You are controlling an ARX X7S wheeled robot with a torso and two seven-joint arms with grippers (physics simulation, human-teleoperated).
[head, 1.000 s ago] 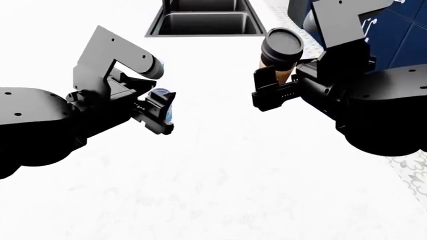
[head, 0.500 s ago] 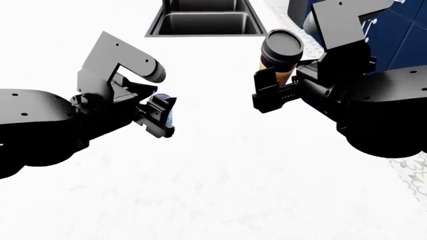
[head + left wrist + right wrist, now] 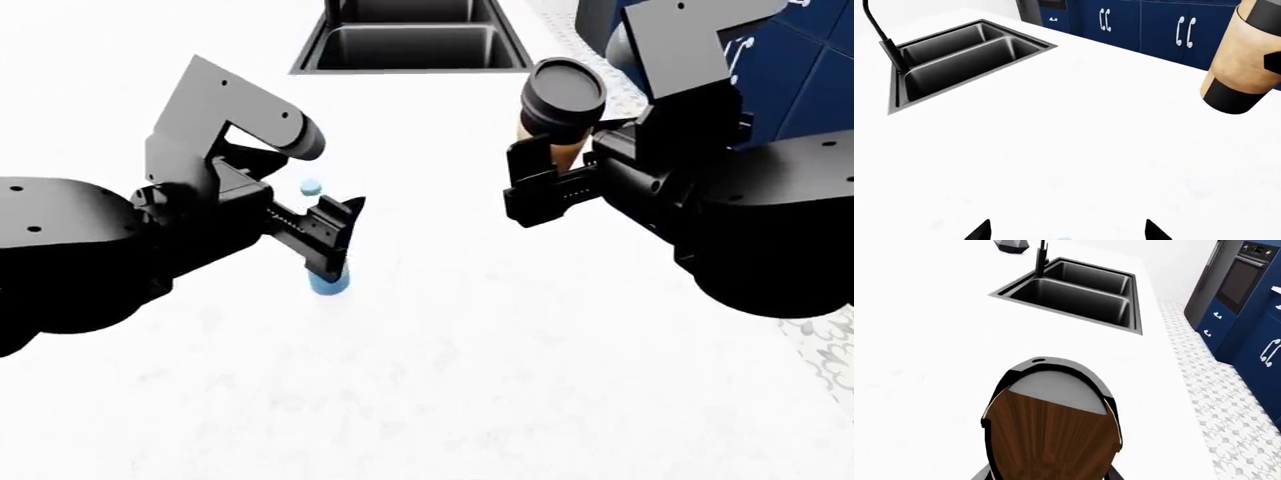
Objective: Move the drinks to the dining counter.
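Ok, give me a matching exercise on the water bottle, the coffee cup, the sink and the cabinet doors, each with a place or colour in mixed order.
Things:
1. water bottle
2. coffee cup
3. sink
4. cabinet doors

Place or colour:
a. held in the right gripper
b. navy blue with white handles
c. light-blue cap and blue label
d. dark, set into the white counter

Pairs: 1-c, 2-a, 3-d, 4-b
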